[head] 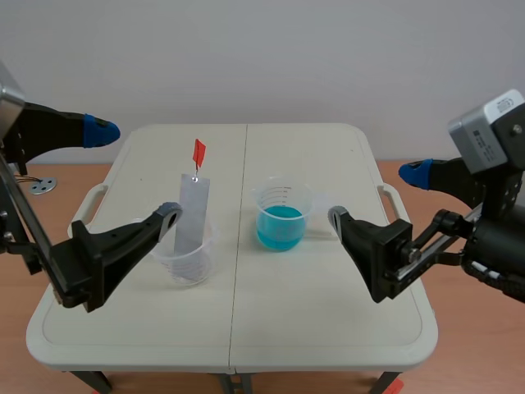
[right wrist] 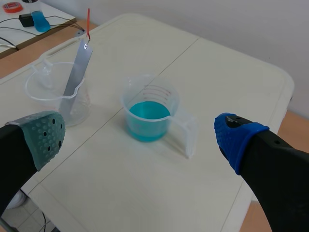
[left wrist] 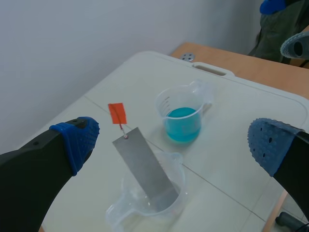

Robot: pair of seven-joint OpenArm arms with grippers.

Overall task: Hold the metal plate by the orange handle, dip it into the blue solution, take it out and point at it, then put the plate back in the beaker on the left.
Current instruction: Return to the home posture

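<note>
A grey metal plate (head: 191,217) leans upright in a clear beaker (head: 189,263) on the table's left half, its orange handle (head: 198,152) sticking up. A second beaker (head: 281,217), holding blue solution, stands just right of the middle seam. My left gripper (head: 135,174) hangs open to the left of the plate, touching nothing. From the left wrist, the plate (left wrist: 145,166), handle (left wrist: 117,113) and blue beaker (left wrist: 182,121) lie ahead of the open gripper (left wrist: 174,142). My right gripper (head: 376,195) is open beside the blue beaker (right wrist: 147,116); beyond it stands the plate (right wrist: 79,72).
The white folding table (head: 328,328) has a centre seam and moulded side handles (head: 89,201). Wooden floor shows on both sides, with a small metal disc (head: 41,186) at the left. A red tape roll (right wrist: 12,7) and cables lie off the table.
</note>
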